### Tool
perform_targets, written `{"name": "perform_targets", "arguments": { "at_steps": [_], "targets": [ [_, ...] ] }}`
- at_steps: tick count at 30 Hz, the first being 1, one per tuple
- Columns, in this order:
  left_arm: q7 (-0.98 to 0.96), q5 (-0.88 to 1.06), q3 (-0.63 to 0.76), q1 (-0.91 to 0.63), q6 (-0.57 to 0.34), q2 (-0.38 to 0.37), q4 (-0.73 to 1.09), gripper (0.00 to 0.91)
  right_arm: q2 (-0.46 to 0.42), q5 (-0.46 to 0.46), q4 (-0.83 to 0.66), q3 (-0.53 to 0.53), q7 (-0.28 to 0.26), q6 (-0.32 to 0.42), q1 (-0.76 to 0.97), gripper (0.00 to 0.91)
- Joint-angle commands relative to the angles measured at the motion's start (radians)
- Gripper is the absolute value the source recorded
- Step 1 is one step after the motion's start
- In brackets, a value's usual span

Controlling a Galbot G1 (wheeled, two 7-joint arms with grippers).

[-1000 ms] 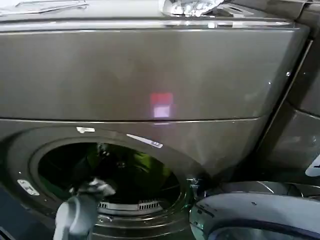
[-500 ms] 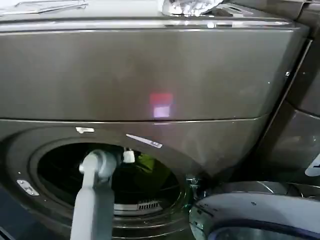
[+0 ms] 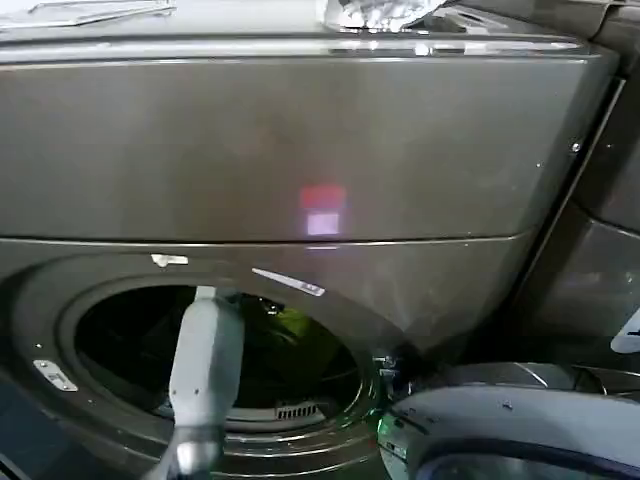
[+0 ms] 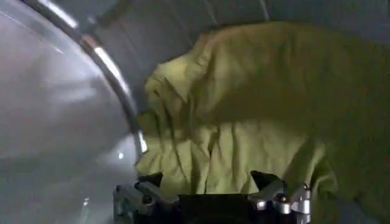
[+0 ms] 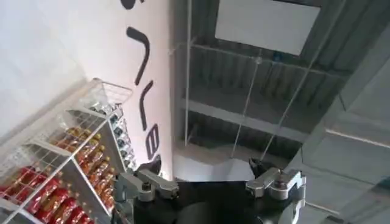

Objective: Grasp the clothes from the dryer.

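The large bronze-grey front-loading dryer [image 3: 300, 150] has its round porthole open, with a small red light above the opening. On the porthole's left half, the robot's pale grey left arm [image 3: 205, 370] reaches up from below the porthole and into the drum. The left pincer [image 4: 210, 189] is inside the drum, its two dark fingers [image 4: 149, 181] spread wide with nothing between them, just short of the soft yellow-green crumpled clothes [image 4: 244, 122]. The bundle lies deep in the drum, beside the shiny metal rim of the porthole; its long axis runs across the drum from that rim toward the far wall, with a folded corner pointing at the rim. In the head view a bright green patch of the clothes [image 3: 292, 322] shows right of the arm. The right pincer [image 5: 210, 182] is raised away from the dryer, wide and empty, facing a ceiling and stocked shelves [image 5: 67, 170].
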Motion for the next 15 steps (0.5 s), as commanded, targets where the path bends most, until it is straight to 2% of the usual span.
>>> {"name": "perform_targets", "arguments": {
  "at_steps": [1,7,15],
  "targets": [
    [-0.019,0.079,-0.007,-0.019,0.015,0.031,0.07,0.907,0.0,0.001,-0.001,0.0,-0.001,0.001,-0.001,0.907],
    [-0.099,0.059,-0.001,-0.037,0.054,0.038,0.11,0.907,-0.002,0.001,-0.003,-0.011,-0.006,0.004,0.005,0.907],
    [-0.164,0.028,0.018,-0.078,0.056,0.05,0.198,0.907,-0.009,0.002,-0.004,-0.01,-0.012,0.005,0.002,0.907]
  ]
}}
